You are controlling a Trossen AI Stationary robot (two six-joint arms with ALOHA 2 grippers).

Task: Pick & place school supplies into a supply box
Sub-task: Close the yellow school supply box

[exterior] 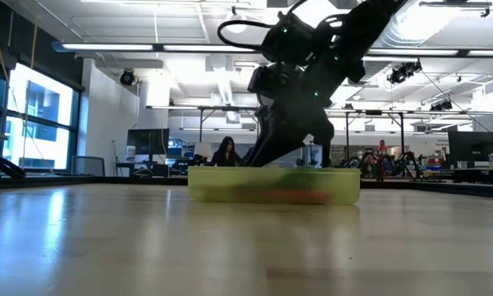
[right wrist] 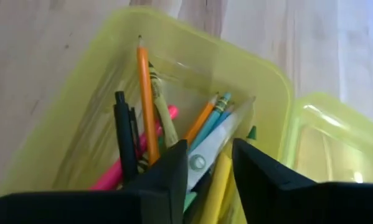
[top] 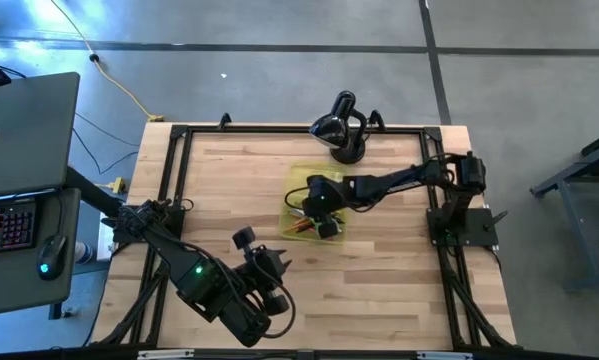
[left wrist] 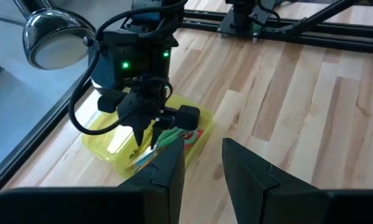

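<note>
On the high view we see the left end effector (top: pixel 276 283) waiting at seven o'clock on the tabletop (top: pixel 399 290), fingers parted and empty. Near the centre, toward twelve o'clock, sits the yellow-green supply box (top: pixel 301 180). The right end effector (right wrist: pixel 205 163) reaches from three o'clock down into the box, fingers slightly apart around the scissors (right wrist: pixel 212 147); we cannot tell whether it grips them. An orange pencil (right wrist: pixel 146 99), black pen (right wrist: pixel 124 134) and other supplies lie inside.
</note>
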